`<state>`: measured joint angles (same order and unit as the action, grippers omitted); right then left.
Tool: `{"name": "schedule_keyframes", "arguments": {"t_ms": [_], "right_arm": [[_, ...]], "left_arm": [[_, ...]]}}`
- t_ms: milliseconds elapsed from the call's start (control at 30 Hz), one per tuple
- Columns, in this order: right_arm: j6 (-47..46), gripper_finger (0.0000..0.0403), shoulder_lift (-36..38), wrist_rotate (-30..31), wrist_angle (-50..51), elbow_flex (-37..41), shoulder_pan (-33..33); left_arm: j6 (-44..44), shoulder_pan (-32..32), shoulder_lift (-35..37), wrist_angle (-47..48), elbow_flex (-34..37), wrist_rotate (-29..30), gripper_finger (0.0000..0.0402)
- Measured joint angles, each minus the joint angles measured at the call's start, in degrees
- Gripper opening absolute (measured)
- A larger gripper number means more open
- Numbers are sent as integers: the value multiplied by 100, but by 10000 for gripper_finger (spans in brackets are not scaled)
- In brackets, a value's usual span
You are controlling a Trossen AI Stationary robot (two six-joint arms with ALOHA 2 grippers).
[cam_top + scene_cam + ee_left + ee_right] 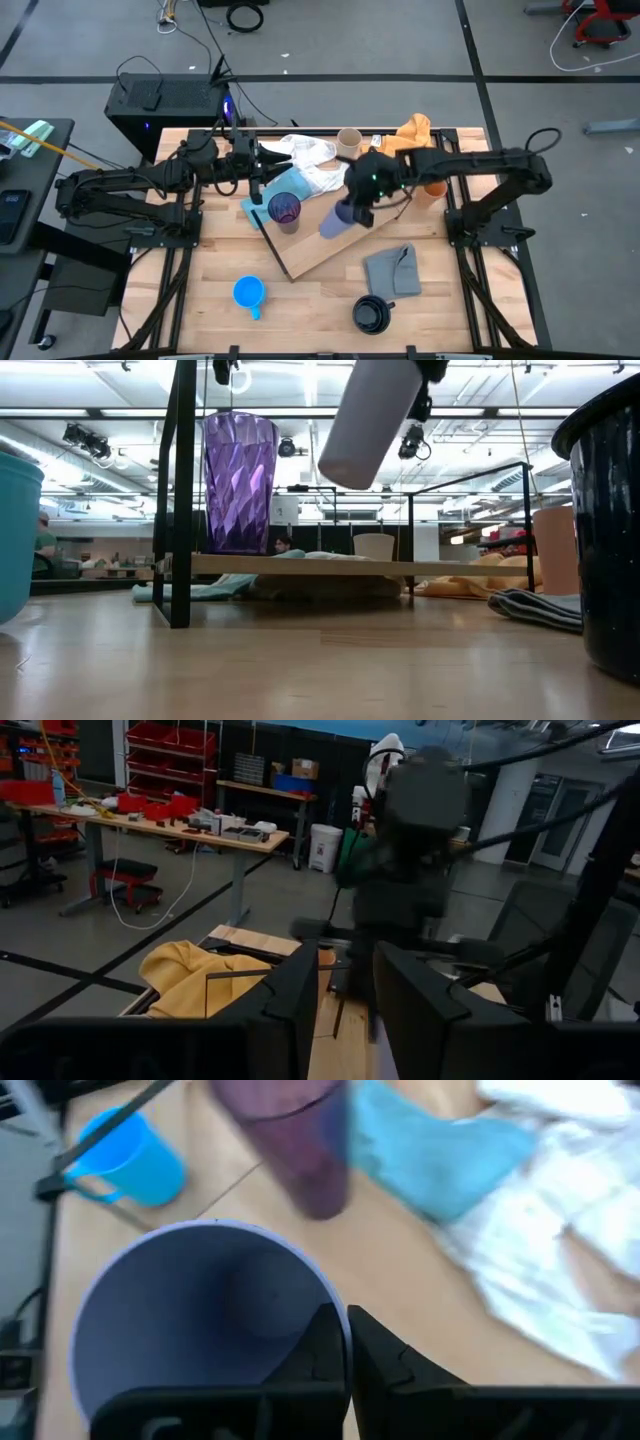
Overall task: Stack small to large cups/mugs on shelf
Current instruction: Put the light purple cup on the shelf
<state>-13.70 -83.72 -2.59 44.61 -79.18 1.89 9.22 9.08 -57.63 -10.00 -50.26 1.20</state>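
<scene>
The dark purple tumbler point(285, 209) stands upright on the light-wood shelf point(315, 250), and also shows in the low view point(240, 480). My right gripper point(357, 208) is shut on the lavender cup point(337, 219), which hangs above the shelf to the right of the tumbler point(368, 420). My left gripper point(260, 187) is open and empty raised behind the tumbler. The blue mug point(248, 292) and the black mug point(372, 313) stand near the table's front. The beige cup point(348, 141) stands at the back. The orange cup point(435, 187) is partly hidden under my right arm. My right gripper holds the lavender cup by its rim point(335, 1305), one finger inside the cup and one outside, pinching the wall. The cup is lifted clear of the shelf and tilted, its base point(345, 465) pointing down toward the tumbler side.
A grey cloth point(392, 268) lies right of the shelf. An orange cloth point(414, 130) and a white cloth point(310, 158) lie at the back, and a teal cloth point(255, 207) lies under the shelf's left end. The shelf's thin black frame rods point(180, 510) stand at its corners.
</scene>
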Motion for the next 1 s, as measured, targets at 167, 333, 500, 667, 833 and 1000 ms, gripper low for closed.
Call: {"name": "schedule_keyframes", "arguments": {"t_ms": [167,333,500,667,833,1000], "right_arm": [[297,3,-34,-2,-44,0,599],[517,2,-33,-157,-468,0,1027],[814,2,-210,-223,-343,-406,1128],[1327,2,-812,-216,517,-1441,1167],[1709,2,-1533,-188,1439,-2477,1332],[1877,2,-2091,-171,2344,-3141,1473]], "left_arm": [[19,0,0,2,0,1,107],[21,0,0,2,0,0,107],[24,0,0,4,0,0,107],[24,7,2,0,0,1,107],[24,7,2,0,0,-1,107],[15,7,104,-18,0,0,107]]}}
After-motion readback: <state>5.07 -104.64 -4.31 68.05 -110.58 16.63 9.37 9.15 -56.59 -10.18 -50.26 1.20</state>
